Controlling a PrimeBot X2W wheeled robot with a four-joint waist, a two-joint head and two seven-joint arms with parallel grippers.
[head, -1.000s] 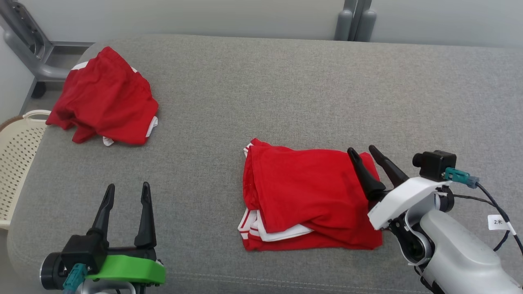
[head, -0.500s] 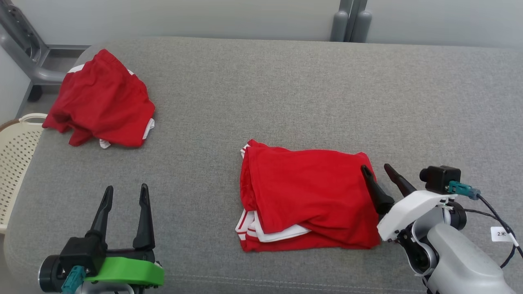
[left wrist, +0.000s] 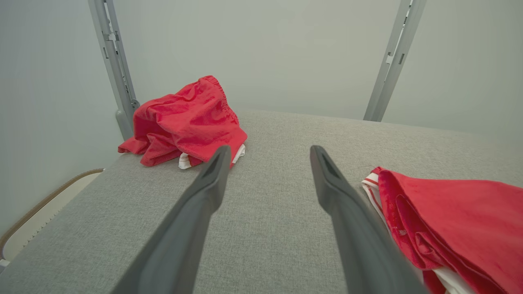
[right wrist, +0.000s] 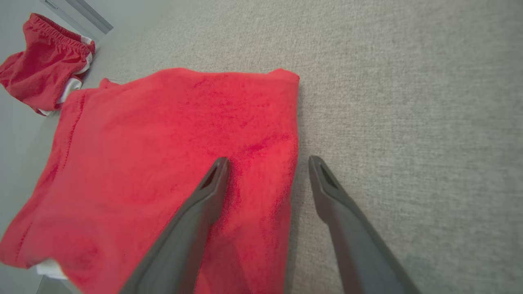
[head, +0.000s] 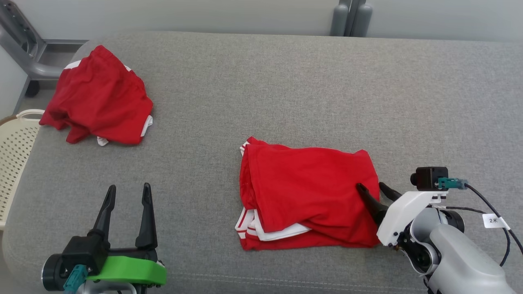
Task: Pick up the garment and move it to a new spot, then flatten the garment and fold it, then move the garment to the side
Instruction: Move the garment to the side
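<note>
A folded red garment (head: 306, 192) with white trim lies on the grey padded surface (head: 286, 81), a little right of centre. My right gripper (head: 371, 185) is open at the garment's right edge. One fingertip hovers over the red cloth and the other over bare grey fabric. The right wrist view shows the same straddle, the gripper (right wrist: 267, 159) holding nothing and the garment (right wrist: 163, 143) spreading to its left. My left gripper (head: 128, 187) stands open and empty at the near left, well clear of the garment (left wrist: 449, 212). Its fingers spread wide in the left wrist view (left wrist: 269, 149).
A second red garment (head: 98, 102) lies crumpled at the far left corner, seen too in both wrist views (left wrist: 184, 122) (right wrist: 45, 69). A cream perforated basket (head: 16, 163) stands off the left edge. Grey metal posts (head: 351, 18) rise behind the surface.
My right gripper has come down at the garment's right edge. The head camera shifted slightly. The left gripper and the garments stayed put.
</note>
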